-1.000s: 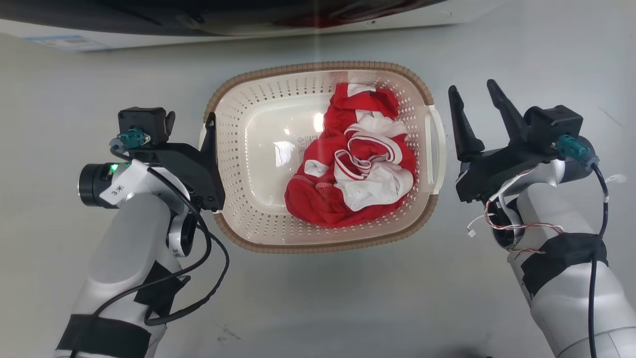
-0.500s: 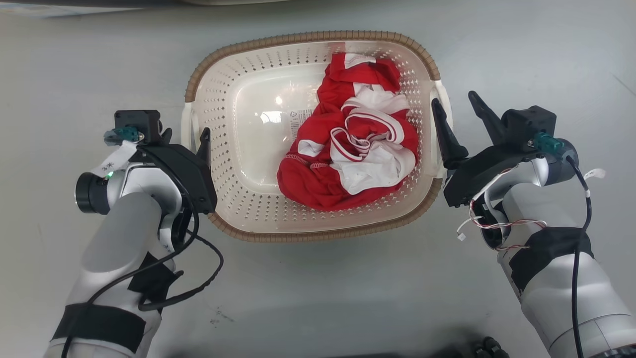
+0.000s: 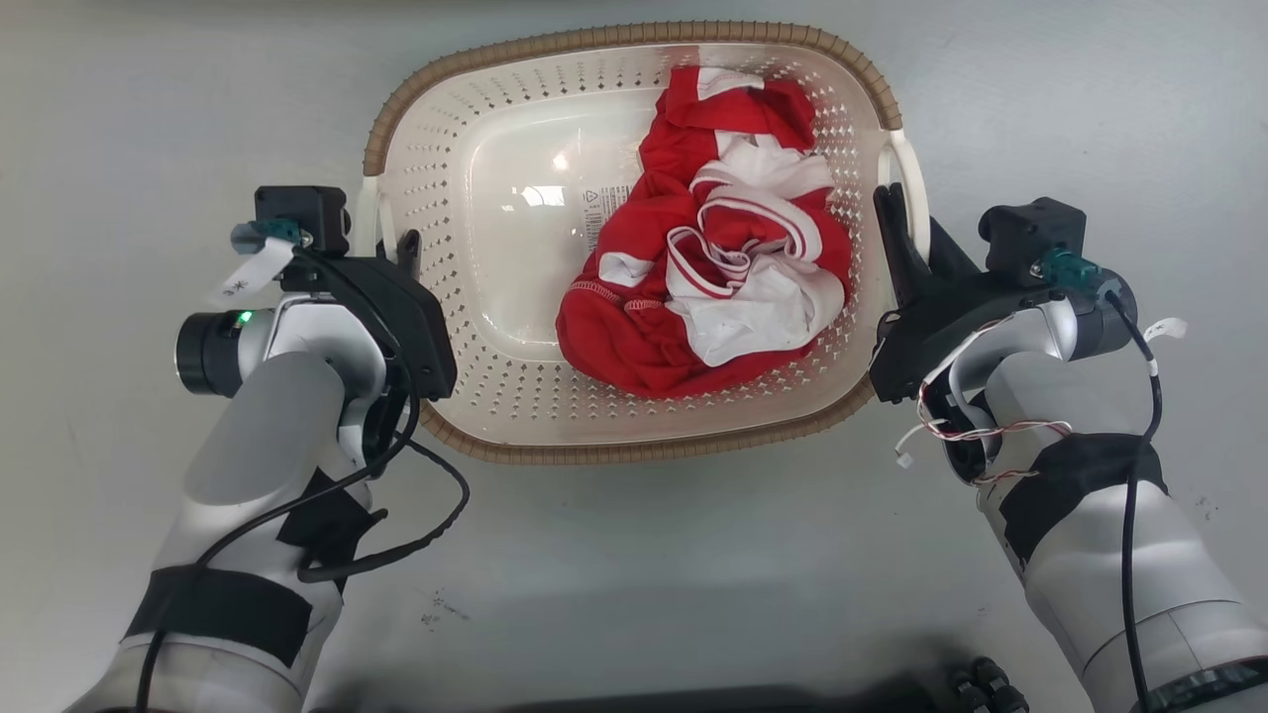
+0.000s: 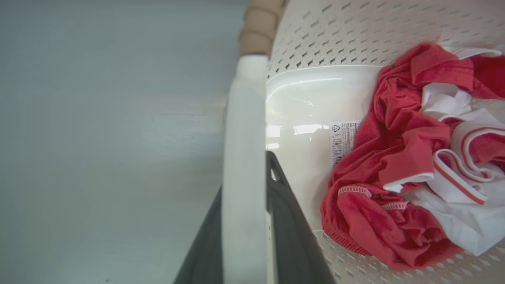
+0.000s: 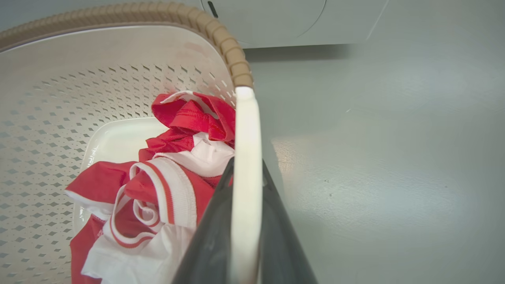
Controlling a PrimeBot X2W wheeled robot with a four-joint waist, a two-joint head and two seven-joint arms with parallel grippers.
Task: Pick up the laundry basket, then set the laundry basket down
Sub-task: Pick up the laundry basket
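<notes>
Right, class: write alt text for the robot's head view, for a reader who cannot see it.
A cream laundry basket with a brown rim, seen from above against a grey floor, is clamped at its two sides by the left gripper and the right gripper. Crumpled red and white clothing lies in its right half.

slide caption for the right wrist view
Right gripper clamps the white handle of the laundry basket; red-and-white clothes inside, grey floor beyond.

Black left claw (image 3: pixel 394 253) (silver, taped forearm (image 3: pixel 263 436))
</notes>
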